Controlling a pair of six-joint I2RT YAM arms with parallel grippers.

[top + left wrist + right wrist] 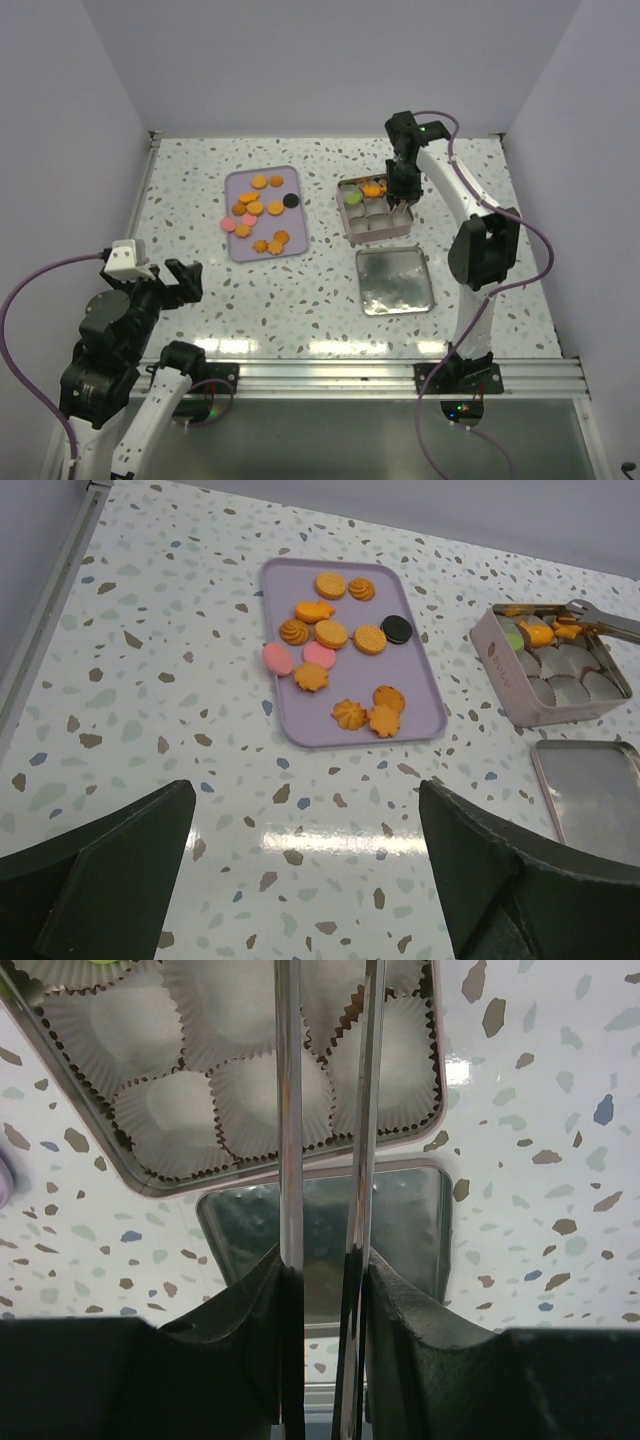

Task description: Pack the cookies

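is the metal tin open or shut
Open: the tin shows paper cups and a few cookies inside; its lid lies flat on the table beside it.

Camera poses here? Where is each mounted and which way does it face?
Top external: above and behind the bases, looking down on the table; both arms show, left tool open.
Left wrist: high over the table's near-left, facing the lilac tray of cookies; its own fingers frame the bottom.
Right wrist: above the tin, looking down along the tongs clamped in the right tool, toward the lid.
Shared: both wrist views show the tin and lid.
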